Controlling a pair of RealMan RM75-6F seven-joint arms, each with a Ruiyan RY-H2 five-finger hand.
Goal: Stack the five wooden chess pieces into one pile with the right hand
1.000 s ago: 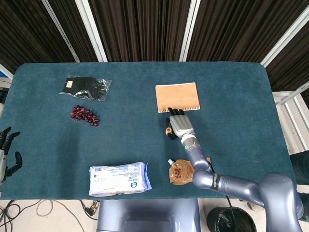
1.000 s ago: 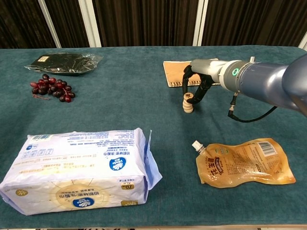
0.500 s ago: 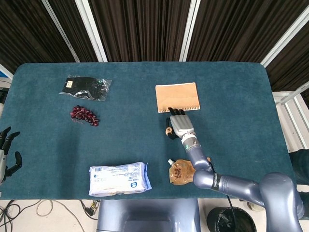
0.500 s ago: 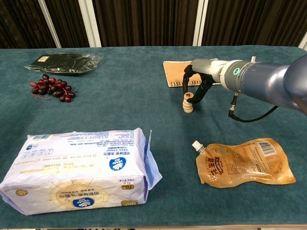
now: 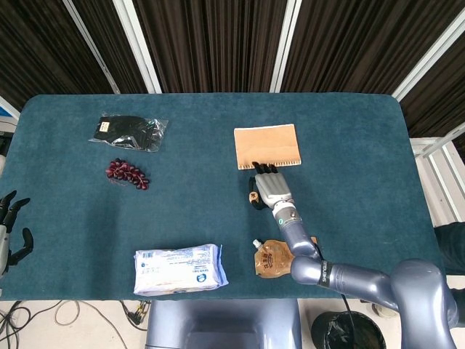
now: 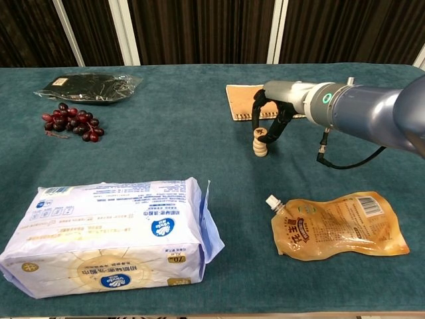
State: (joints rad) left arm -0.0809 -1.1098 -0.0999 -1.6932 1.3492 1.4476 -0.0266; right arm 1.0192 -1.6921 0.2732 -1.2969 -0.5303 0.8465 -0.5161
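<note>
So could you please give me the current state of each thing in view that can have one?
Stack of wooden chess pieces: upright, top piece pinched by the right hand.
Right hand: fingers curled down over the stack.
Left hand: over the table's left edge, fingers spread, holding nothing.
Sauce pouch: lying flat, cap on.
Wipes pack: lying flat.
Notebook: closed, flat.
Grapes: loose on the table.
</note>
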